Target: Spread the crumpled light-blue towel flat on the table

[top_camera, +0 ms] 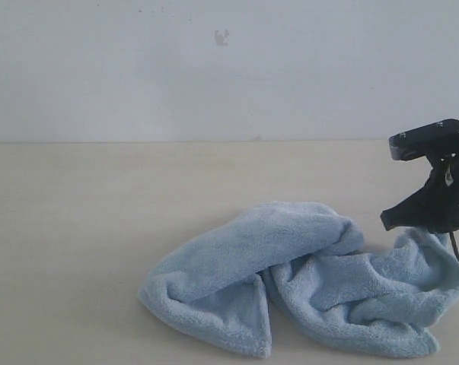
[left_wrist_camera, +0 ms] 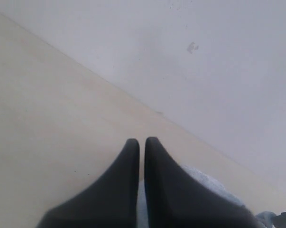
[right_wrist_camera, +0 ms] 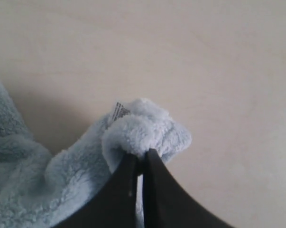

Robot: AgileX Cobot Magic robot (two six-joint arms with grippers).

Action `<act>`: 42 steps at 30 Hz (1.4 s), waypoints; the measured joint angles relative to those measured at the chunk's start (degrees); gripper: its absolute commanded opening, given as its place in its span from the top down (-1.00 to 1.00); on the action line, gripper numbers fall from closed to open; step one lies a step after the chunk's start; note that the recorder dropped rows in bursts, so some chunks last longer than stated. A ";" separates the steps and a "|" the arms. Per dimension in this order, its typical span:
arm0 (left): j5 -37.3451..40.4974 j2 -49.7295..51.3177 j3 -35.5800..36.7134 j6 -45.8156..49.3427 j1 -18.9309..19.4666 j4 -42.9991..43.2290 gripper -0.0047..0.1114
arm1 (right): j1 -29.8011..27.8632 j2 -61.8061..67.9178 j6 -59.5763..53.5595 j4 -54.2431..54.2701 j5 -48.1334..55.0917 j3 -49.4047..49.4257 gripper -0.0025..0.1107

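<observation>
End effector, right (right_wrist_camera: 139, 159): clamped shut on a fluffy fold at the 2 o'clock edge of the towel (top_camera: 305, 281). End effector, left (left_wrist_camera: 142, 141): closed, empty. Towel: crumpled, lying toward 5 o'clock on the surface (top_camera: 77, 228).

Plain grey-white wall (top_camera: 100, 68) at the back, small dark mark (top_camera: 221, 37) high on it; soft even light, pale beige table (top_camera: 77, 213) meeting the wall in a straight line
</observation>
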 measured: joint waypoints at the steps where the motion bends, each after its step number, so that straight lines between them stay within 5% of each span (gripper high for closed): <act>1: -0.09 0.00 0.00 0.00 0.00 0.00 0.85 | 0.00 0.00 0.00 0.00 1.04 0.00 0.96; 12: -0.73 0.00 0.00 0.00 0.00 0.11 0.85 | 0.00 0.00 0.00 0.00 15.29 0.00 0.94; 16: -0.62 0.00 0.00 0.00 0.00 -0.31 0.85 | 0.00 0.00 0.00 0.00 15.38 0.00 0.62; 20: -0.84 0.00 -0.48 2.10 0.00 -10.26 0.85 | 0.00 0.00 0.10 0.00 12.25 0.00 0.36; 26: -15.65 1.39 -10.06 16.10 0.00 -20.23 0.85 | 0.00 0.00 4.48 -0.82 7.52 0.00 0.33; 37: -17.17 44.84 -26.14 16.65 -0.97 -8.69 0.85 | 0.00 0.00 8.91 -4.54 10.79 -5.21 0.34; 42: -3.88 67.17 -36.83 26.42 -5.59 0.84 0.85 | 0.00 0.00 10.24 -3.20 12.81 -5.84 0.34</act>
